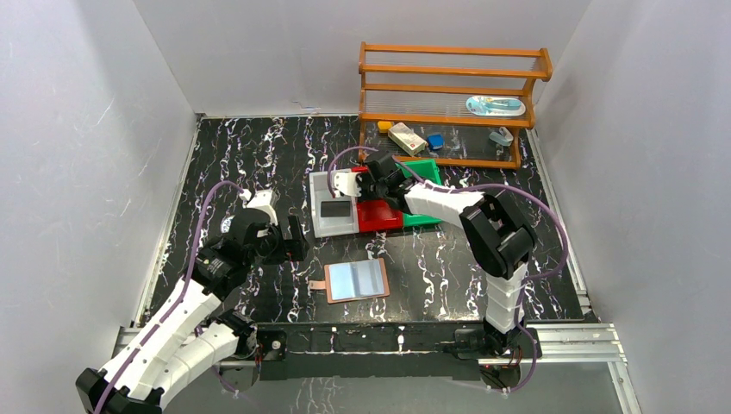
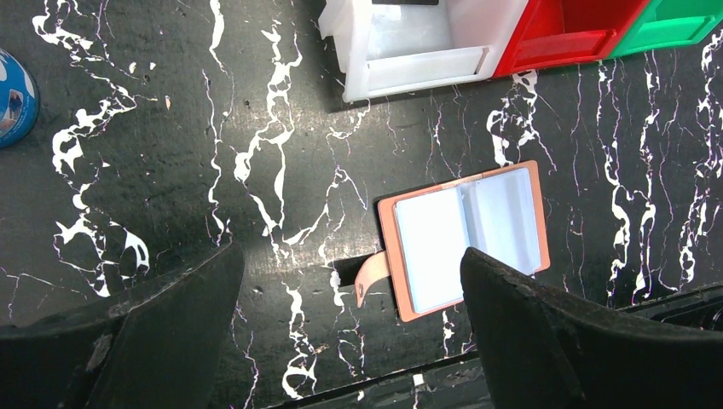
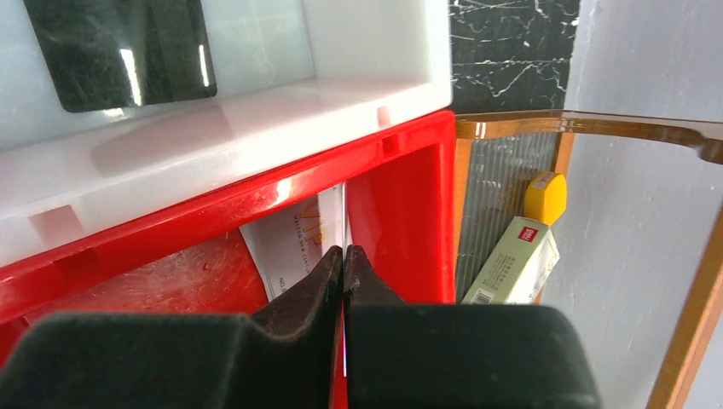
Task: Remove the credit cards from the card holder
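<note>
Credit card (image 3: 294, 243) inside red bin (image 3: 401, 200)

Three bins (image 1: 340, 226); two cards (image 3: 294, 247); one card holder (image 1: 357, 281); one rack (image 1: 448, 71)

Looking at the right wrist view, the pale printed credit card (image 3: 294, 247) in the red plastic bin (image 3: 401, 204) sits partly behind the black fingers (image 3: 311, 290) of the right gripper (image 3: 343, 253). Its lettering is too small to read, and I can't tell whether the jaws pinch it. The dark flat rectangle (image 3: 128, 51) in the white plastic bin (image 3: 256, 111) is cut by the top edge.

From overhead, the right arm (image 1: 440, 200) covers most of the red bin. The bits on the orange wooden rack (image 1: 452, 73) are too small to name.

In the left wrist view, a blue round object (image 2: 13, 98) is cropped at the left edge. The black fingers (image 2: 162, 341) of the left gripper (image 2: 349, 256) run off the bottom, one hiding the lower right corner of the tan leather card holder (image 2: 435, 239).
</note>
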`<state>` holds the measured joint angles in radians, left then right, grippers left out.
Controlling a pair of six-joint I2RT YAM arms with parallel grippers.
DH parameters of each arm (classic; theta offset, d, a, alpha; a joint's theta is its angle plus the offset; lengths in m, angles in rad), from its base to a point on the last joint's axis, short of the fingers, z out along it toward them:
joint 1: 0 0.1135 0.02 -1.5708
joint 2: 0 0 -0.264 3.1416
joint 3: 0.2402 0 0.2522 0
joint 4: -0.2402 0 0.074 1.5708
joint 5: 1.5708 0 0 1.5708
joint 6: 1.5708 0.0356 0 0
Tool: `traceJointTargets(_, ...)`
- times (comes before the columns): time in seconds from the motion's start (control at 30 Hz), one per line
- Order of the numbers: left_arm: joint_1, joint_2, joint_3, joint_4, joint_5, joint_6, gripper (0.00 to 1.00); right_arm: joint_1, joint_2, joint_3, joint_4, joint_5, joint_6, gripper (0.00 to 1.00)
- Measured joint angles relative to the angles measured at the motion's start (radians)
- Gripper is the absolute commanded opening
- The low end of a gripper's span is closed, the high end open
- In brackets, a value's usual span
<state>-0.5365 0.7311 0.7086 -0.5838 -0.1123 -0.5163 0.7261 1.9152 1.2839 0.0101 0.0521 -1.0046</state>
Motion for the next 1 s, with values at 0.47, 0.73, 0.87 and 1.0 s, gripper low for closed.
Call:
traceJointTargets(0.47, 0.000, 0.001, 0.000, 0.000, 0.000, 0.000, 0.99, -0.014, 0.062, 0.001, 0.049, -0.015, -0.045, 0.17)
traceJointTargets(0.73, 0.000, 0.019, 0.000, 0.000, 0.000, 0.000, 0.98, -0.014, 0.083, 0.000, 0.050, 0.001, -0.048, 0.31)
traceJointTargets(0.87, 0.000, 0.019, 0.000, 0.000, 0.000, 0.000, 0.98, -0.014, 0.082, 0.000, 0.043, -0.002, -0.032, 0.37)
traceJointTargets(1.0, 0.000, 0.019, 0.000, 0.000, 0.000, 0.000, 0.98, -0.014, 0.079, 0.000, 0.032, -0.012, 0.009, 0.42)
